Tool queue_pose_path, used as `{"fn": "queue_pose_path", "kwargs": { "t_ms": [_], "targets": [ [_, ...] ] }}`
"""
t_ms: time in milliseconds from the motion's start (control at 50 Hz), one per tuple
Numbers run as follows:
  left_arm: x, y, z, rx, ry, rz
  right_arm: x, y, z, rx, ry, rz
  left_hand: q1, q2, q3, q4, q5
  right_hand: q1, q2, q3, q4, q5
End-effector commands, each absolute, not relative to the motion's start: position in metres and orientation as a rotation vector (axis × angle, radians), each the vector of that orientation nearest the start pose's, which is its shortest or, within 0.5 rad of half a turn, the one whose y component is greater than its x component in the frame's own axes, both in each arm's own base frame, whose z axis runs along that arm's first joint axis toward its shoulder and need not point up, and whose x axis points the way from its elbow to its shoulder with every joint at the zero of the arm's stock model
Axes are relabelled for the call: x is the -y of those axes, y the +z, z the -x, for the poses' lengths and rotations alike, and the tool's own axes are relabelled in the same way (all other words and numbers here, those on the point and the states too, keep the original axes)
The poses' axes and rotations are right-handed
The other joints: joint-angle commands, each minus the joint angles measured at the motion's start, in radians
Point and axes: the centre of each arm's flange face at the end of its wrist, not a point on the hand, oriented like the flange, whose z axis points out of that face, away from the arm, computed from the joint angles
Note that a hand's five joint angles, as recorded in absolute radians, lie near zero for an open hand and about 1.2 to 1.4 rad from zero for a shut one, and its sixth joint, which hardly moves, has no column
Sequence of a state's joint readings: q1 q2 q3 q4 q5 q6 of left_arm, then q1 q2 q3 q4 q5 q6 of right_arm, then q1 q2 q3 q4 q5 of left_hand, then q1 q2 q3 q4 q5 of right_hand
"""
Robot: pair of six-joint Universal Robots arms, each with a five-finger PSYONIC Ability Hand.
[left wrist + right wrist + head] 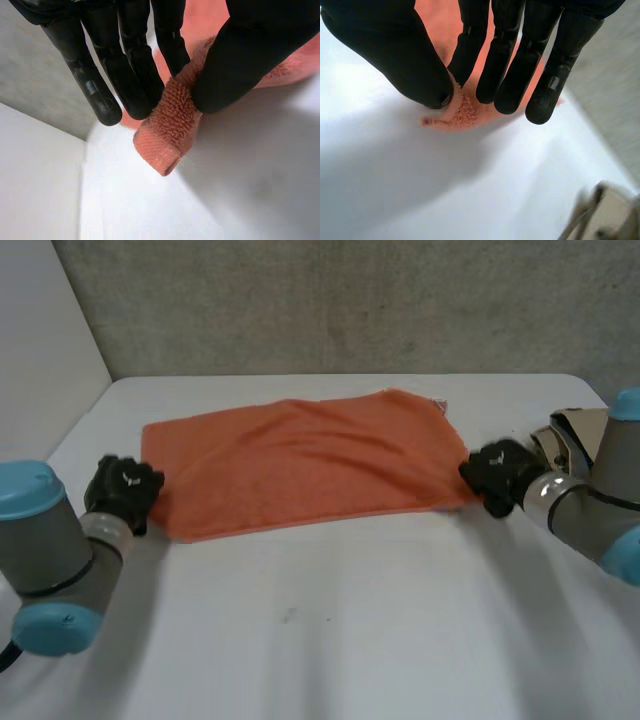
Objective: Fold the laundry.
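Observation:
An orange towel (305,465) lies spread across the white table (330,630), its long side running left to right. My left hand (122,490) is at the towel's near left corner; in the left wrist view that corner of the towel (167,132) is pinched between the thumb (245,60) and the straight fingers (135,65). My right hand (497,472) is at the near right corner. There the thumb (395,50) and fingers (510,65) pinch the towel's corner (460,112) close to the tabletop.
A grey wall runs behind the table's far edge and a white wall stands at the left. A pale folded object (575,435) sits by the right arm at the table's right edge. The near half of the table is bare.

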State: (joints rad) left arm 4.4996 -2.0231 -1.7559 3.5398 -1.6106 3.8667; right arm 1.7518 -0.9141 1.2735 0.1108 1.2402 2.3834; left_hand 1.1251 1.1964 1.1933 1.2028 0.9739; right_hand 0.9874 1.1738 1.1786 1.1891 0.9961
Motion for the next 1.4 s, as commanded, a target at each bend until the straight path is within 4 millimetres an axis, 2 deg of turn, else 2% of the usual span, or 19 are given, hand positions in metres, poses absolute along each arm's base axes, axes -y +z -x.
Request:
{"fn": "queue_pose_path", "kwargs": {
  "t_ms": [20, 60, 80, 160, 240, 300, 360, 420, 460, 520, 540, 640, 680, 780, 860, 980, 1140, 1280, 1400],
  "targets": [
    [0.249, 0.148, 0.173, -2.24, -1.308, -1.107, 0.301, 0.172, -0.197, -2.424, -1.216, 1.579, 0.271, 0.2, 0.203, 0.193, 0.248, 0.409, 0.222, 0.218, 0.207, 0.226],
    [0.232, 0.148, 0.169, -2.297, -1.211, -1.145, 0.285, 0.181, -0.193, -2.425, -1.141, 1.619, 0.271, 0.2, 0.203, 0.193, 0.248, 0.409, 0.222, 0.218, 0.207, 0.226],
    [0.213, 0.149, 0.166, -2.347, -1.108, -1.192, 0.268, 0.189, -0.189, -2.415, -1.069, 1.673, 0.271, 0.2, 0.203, 0.193, 0.248, 0.409, 0.222, 0.218, 0.207, 0.226],
    [0.169, 0.15, 0.158, -2.388, -0.876, -1.354, 0.229, 0.202, -0.179, -2.367, -0.938, 1.848, 0.271, 0.2, 0.203, 0.193, 0.248, 0.409, 0.222, 0.218, 0.207, 0.226],
    [0.157, 0.156, 0.155, -2.295, -0.87, -1.44, 0.219, 0.212, -0.166, -2.352, -0.946, 1.937, 0.271, 0.2, 0.203, 0.193, 0.248, 0.409, 0.222, 0.218, 0.207, 0.226],
    [0.167, 0.161, 0.153, -2.262, -0.913, -1.406, 0.218, 0.213, -0.165, -2.357, -0.952, 1.929, 0.271, 0.2, 0.203, 0.193, 0.248, 0.409, 0.222, 0.218, 0.207, 0.226],
    [0.19, 0.169, 0.149, -2.212, -1.009, -1.319, 0.224, 0.21, -0.165, -2.373, -0.973, 1.908, 0.271, 0.2, 0.203, 0.193, 0.248, 0.409, 0.222, 0.218, 0.207, 0.226],
    [0.212, 0.176, 0.152, -2.144, -1.126, -1.266, 0.246, 0.203, -0.166, -2.405, -1.088, 1.856, 0.271, 0.2, 0.203, 0.193, 0.248, 0.409, 0.222, 0.218, 0.207, 0.226],
    [0.225, 0.176, 0.154, -2.116, -1.181, -1.239, 0.269, 0.197, -0.168, -2.44, -1.218, 1.777, 0.271, 0.2, 0.203, 0.193, 0.248, 0.409, 0.222, 0.218, 0.207, 0.226],
    [0.251, 0.172, 0.159, -2.083, -1.281, -1.174, 0.293, 0.192, -0.171, -2.452, -1.351, 1.685, 0.271, 0.2, 0.203, 0.193, 0.248, 0.409, 0.222, 0.218, 0.207, 0.226],
    [0.258, 0.171, 0.159, -2.08, -1.304, -1.15, 0.307, 0.19, -0.176, -2.445, -1.44, 1.65, 0.271, 0.2, 0.203, 0.193, 0.248, 0.409, 0.222, 0.218, 0.207, 0.226],
    [0.306, 0.161, 0.163, -2.062, -1.431, -1.002, 0.34, 0.182, -0.201, -2.373, -1.681, 1.643, 0.271, 0.2, 0.203, 0.193, 0.248, 0.409, 0.222, 0.218, 0.207, 0.226],
    [0.317, 0.156, 0.166, -2.072, -1.442, -0.972, 0.355, 0.18, -0.214, -2.339, -1.788, 1.656, 0.271, 0.2, 0.203, 0.193, 0.248, 0.409, 0.222, 0.218, 0.207, 0.226],
    [0.336, 0.149, 0.174, -2.094, -1.487, -0.928, 0.373, 0.175, -0.236, -2.262, -1.911, 1.663, 0.271, 0.2, 0.203, 0.193, 0.248, 0.409, 0.222, 0.218, 0.207, 0.226],
    [0.353, 0.152, 0.185, -2.062, -1.568, -0.901, 0.391, 0.171, -0.258, -2.156, -2.055, 1.668, 0.271, 0.2, 0.203, 0.193, 0.248, 0.409, 0.222, 0.218, 0.207, 0.226],
    [0.385, 0.157, 0.187, -1.943, -1.653, -0.793, 0.421, 0.161, -0.266, -2.148, -2.228, 1.625, 0.271, 0.2, 0.203, 0.193, 0.248, 0.409, 0.222, 0.218, 0.207, 0.226],
    [0.403, 0.148, 0.189, -1.921, -1.661, -0.772, 0.448, 0.148, -0.271, -2.141, -2.321, 1.593, 0.271, 0.2, 0.203, 0.193, 0.248, 0.409, 0.222, 0.218, 0.207, 0.226],
    [0.404, 0.134, 0.191, -1.939, -1.638, -0.798, 0.455, 0.136, -0.274, -2.113, -2.33, 1.606, 0.271, 0.2, 0.203, 0.193, 0.248, 0.409, 0.222, 0.218, 0.207, 0.226],
    [0.41, 0.13, 0.192, -1.916, -1.659, -0.789, 0.462, 0.128, -0.277, -2.08, -2.381, 1.591, 0.271, 0.2, 0.203, 0.193, 0.248, 0.409, 0.222, 0.218, 0.207, 0.226]
  ]
}}
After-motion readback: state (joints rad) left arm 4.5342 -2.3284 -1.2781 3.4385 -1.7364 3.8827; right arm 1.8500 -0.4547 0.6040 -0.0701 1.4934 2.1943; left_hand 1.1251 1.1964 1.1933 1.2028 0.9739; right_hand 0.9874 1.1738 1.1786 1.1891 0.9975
